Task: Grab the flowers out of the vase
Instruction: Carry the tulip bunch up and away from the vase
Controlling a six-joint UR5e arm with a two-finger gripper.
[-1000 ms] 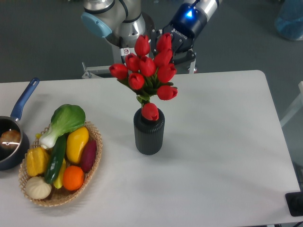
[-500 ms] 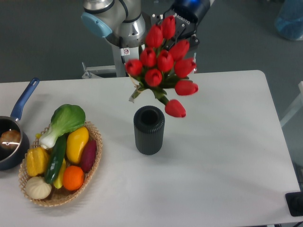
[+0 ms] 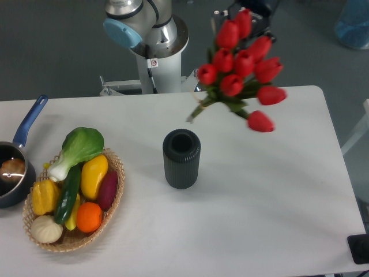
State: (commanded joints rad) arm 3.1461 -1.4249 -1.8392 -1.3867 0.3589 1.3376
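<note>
The flowers (image 3: 241,64), a bunch of red tulip buds with green stems, hang tilted in the air above the table's back right, stems pointing down-left. They are clear of the vase. My gripper (image 3: 256,12) shows only as a dark part at the top edge behind the buds; it is shut on the flowers, and its fingers are hidden. The dark ribbed vase (image 3: 181,158) stands upright at the table's middle with an empty round mouth, down and left of the bunch.
A wicker basket (image 3: 113,199) with a green leafy vegetable (image 3: 81,147) and other produce sits at the front left. A dark pot with a blue handle (image 3: 27,124) is at the left edge. The arm's base (image 3: 153,34) stands behind the table.
The flowers have risen out of the vase and moved up and to the right with the gripper. The vase stays in place, now empty.
</note>
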